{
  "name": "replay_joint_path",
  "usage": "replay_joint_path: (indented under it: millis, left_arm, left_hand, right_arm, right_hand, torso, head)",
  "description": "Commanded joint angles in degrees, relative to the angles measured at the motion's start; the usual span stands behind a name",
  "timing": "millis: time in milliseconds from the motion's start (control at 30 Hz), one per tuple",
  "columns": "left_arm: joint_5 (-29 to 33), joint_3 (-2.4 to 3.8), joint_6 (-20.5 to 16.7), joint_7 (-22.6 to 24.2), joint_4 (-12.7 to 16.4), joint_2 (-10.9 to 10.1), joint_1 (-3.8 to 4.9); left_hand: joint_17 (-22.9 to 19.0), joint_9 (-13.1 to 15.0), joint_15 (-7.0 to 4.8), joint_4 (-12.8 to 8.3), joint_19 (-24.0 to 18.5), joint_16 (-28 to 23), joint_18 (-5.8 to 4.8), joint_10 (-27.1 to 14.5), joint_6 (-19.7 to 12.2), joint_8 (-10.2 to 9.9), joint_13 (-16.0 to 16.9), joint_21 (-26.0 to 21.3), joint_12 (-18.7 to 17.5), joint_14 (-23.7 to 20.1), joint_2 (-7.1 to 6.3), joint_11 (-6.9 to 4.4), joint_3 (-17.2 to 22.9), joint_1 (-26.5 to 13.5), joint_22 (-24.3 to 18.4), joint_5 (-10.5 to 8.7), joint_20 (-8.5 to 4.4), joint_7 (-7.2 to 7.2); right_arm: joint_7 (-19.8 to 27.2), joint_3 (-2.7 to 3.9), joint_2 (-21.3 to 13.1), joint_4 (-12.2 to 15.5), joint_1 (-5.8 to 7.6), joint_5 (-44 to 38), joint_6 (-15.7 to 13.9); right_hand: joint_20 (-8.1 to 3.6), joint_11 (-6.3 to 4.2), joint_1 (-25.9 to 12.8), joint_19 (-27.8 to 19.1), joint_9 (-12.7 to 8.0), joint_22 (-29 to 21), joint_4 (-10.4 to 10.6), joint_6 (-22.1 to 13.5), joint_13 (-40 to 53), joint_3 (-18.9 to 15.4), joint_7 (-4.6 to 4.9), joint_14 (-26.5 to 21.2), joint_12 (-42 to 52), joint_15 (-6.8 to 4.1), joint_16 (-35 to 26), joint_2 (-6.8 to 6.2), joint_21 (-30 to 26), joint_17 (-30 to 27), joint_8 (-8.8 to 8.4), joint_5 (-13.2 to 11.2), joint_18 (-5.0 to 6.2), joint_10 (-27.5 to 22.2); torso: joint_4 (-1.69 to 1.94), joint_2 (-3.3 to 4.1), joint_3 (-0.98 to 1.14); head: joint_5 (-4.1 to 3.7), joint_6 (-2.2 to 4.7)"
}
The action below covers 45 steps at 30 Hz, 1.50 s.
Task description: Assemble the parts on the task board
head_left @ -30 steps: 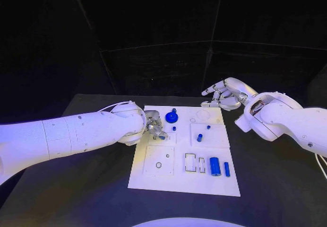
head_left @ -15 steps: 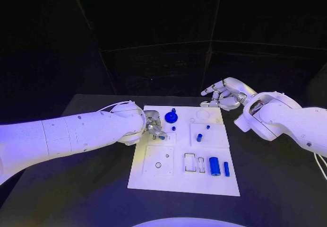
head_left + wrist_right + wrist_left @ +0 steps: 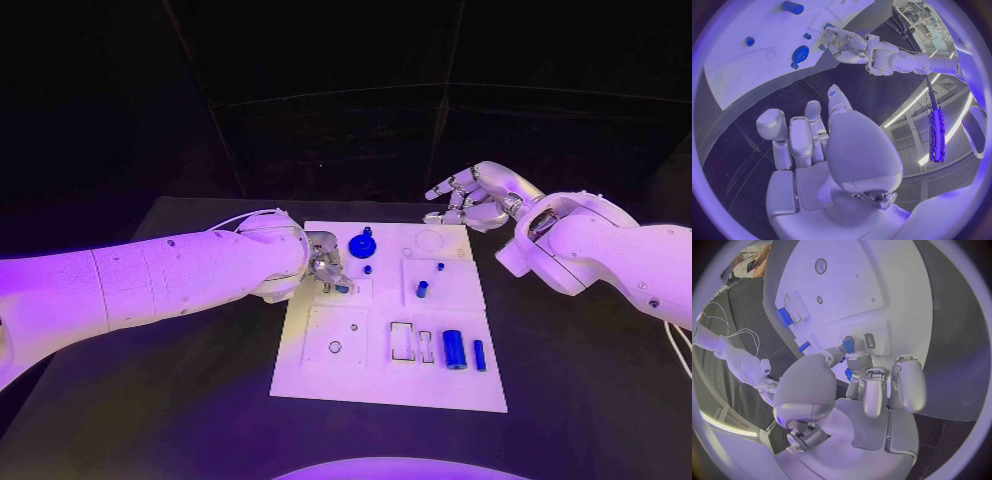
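A small blue peg-shaped part point(image 3: 847, 344) is pinched in the fingertips of the left hand point(image 3: 325, 262), just above a small slot on the left half of the flat white task board point(image 3: 346, 375). The part's long axis appears to point down at the board. The right hand point(image 3: 469, 198) hovers empty, fingers loosely spread, off the board's far right corner, well apart from that slot.

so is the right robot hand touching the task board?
Apart. Head view: right robot hand hovers, fingers spread, beyond the far edge of the task board, with dark table between them.
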Motion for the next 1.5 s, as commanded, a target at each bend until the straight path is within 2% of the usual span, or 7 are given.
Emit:
replay_joint_path:
  millis: [33, 400, 933, 1233, 1300, 1367, 1500]
  left_arm:
    - [0.2, -0.27, 3.1, -0.7, -0.2, 0.3, -0.31]
    - [0.2, -0.26, 2.7, -0.7, -1.5, 1.2, -0.22]
    - [0.2, -0.25, 3.7, -0.8, -2.6, 2.2, -0.15]
    - [0.4, -0.17, 0.7, -0.7, -2.3, 1.2, -0.16]
    - [0.6, 0.01, -0.1, -0.6, -1.9, 0.8, -0.14]
    - [0.9, 0.55, -0.8, -0.6, -1.6, 0.6, -0.11]
    - [2.4, 2.18, -1.6, -0.4, -1.1, 0.2, -0.04]
  left_hand:
    - [15.1, -0.2, -0.4, -0.2, 0.6, 0.4, -0.17, 0.4, 1.0, 0.2, 0.3, 0.4, 0.5, 5.9, 0.06, -0.07, -0.6, -1.1, 0.2, 0.02, -0.59, -0.34]
    - [15.1, -0.3, -0.53, 1.5, 0.6, 0.4, -0.19, 0.4, 1.5, -0.2, 0.5, 0.4, 0.7, 5.9, 0.48, -0.17, -3.8, -2.7, 0.3, 0.02, -0.76, -0.44]
    - [15.1, -0.3, -0.67, 4.9, 1.1, 0.4, -0.43, 1.1, 2.7, -0.3, 1.6, 1.2, 1.8, 5.9, 0.73, -0.33, -10.7, -4.6, 1.6, 0.0, -0.9, -0.63]
    - [15.1, -0.3, -0.8, 9.7, 1.2, 0.4, -0.48, 1.2, 3.0, -0.5, 1.8, 1.3, 2.0, 5.9, -0.14, -0.43, -18.6, -7.8, 2.0, -0.05, -1.02, -0.79]
    - [15.1, -0.3, -0.84, 10.1, 1.2, 0.4, -0.46, 1.1, 3.0, -0.6, 1.7, 1.3, 1.9, 5.9, -0.13, -0.47, -20.1, -8.4, 1.9, -0.17, -1.07, -0.8]
    - [15.1, -0.3, -0.87, 10.2, 1.1, 0.4, -0.42, 0.9, 2.9, -0.7, 1.3, 1.1, 1.6, 5.9, -0.14, -0.48, -21.8, -9.0, 1.8, -0.29, -1.12, -0.79]
    - [15.1, -0.3, -0.86, 10.2, 1.0, 0.4, -0.32, 0.3, 2.5, -0.9, 0.4, 0.7, 0.7, 5.9, -0.22, -0.4, -24.2, -9.6, 1.4, -0.33, -1.16, -0.69]
  right_arm:
    - [0.1, 0.04, 0.0, 0.1, 0.12, 0.1, 0.2]
    - [0.1, 0.04, 0.1, 0.1, 0.12, 0.1, 0.1]
    - [-0.1, 0.04, 0.1, 0.1, 0.12, 0.1, 0.0]
    - [-0.1, 0.04, 0.0, 0.1, 0.12, 0.1, -0.1]
    - [-0.1, 0.04, 0.0, 0.0, 0.12, 0.1, -0.1]
    - [-0.1, 0.04, 0.0, -0.1, 0.12, 0.1, -0.1]
    - [0.0, 0.04, 0.0, -0.2, 0.12, 0.3, -0.2]
  right_hand:
    - [-0.15, -0.06, 0.0, 0.3, 0.0, -0.2, 0.4, 0.0, -0.2, -0.1, -0.04, 0.2, 0.1, -0.37, 0.2, 0.27, -0.2, -0.1, 0.3, -0.3, 0.97, -0.1]
    - [-0.15, -0.06, -0.1, 0.3, 0.0, -0.2, 0.5, 0.0, -0.2, -0.1, -0.04, 0.2, 0.1, -0.37, 0.1, 0.27, -0.2, -0.1, 0.31, -0.3, 0.97, -0.1]
    - [-0.15, -0.03, -0.4, 0.1, 0.0, -0.7, 0.7, 0.0, -1.0, -0.4, -0.02, 0.2, -0.5, -0.36, -0.2, 0.23, -0.5, -0.5, 0.33, -0.4, 1.06, -0.5]
    - [-0.14, 0.01, -0.6, -0.1, 0.0, -1.0, 1.0, -0.1, -1.4, -0.6, 0.02, 0.1, -0.8, -0.32, -0.5, 0.15, -0.7, -0.7, 0.33, -0.5, 1.12, -0.9]
    - [-0.13, 0.03, -0.7, -0.1, 0.0, -1.1, 1.1, -0.2, -1.5, -0.6, 0.03, 0.0, -0.9, -0.3, -0.6, 0.12, -0.8, -0.8, 0.33, -0.5, 1.12, -0.9]
    - [-0.13, 0.03, -0.7, -0.1, 0.0, -1.1, 1.1, -0.2, -1.5, -0.6, 0.03, 0.0, -0.9, -0.3, -0.6, 0.12, -0.8, -0.9, 0.33, -0.5, 1.12, -0.9]
    - [-0.12, 0.04, -0.8, -0.1, 0.0, -1.1, 1.2, -0.2, -1.6, -0.7, 0.04, 0.0, -0.9, -0.29, -0.6, 0.1, -0.9, -0.9, 0.34, -0.5, 1.13, -1.0]
  torso:
    - [0.04, -0.03, 0.0]
    - [0.04, -0.03, 0.0]
    - [0.1, -0.02, -0.03]
    - [0.15, -0.03, -0.15]
    - [0.15, -0.04, -0.09]
    - [0.14, -0.04, -0.09]
    - [0.12, 0.0, -0.09]
  head:
    - [-0.03, -0.01]
    - [-0.1, 0.12]
    - [-0.26, 0.11]
    - [-0.48, 0.27]
    - [-0.52, 0.33]
    - [-0.53, 0.39]
    - [-0.54, 0.53]
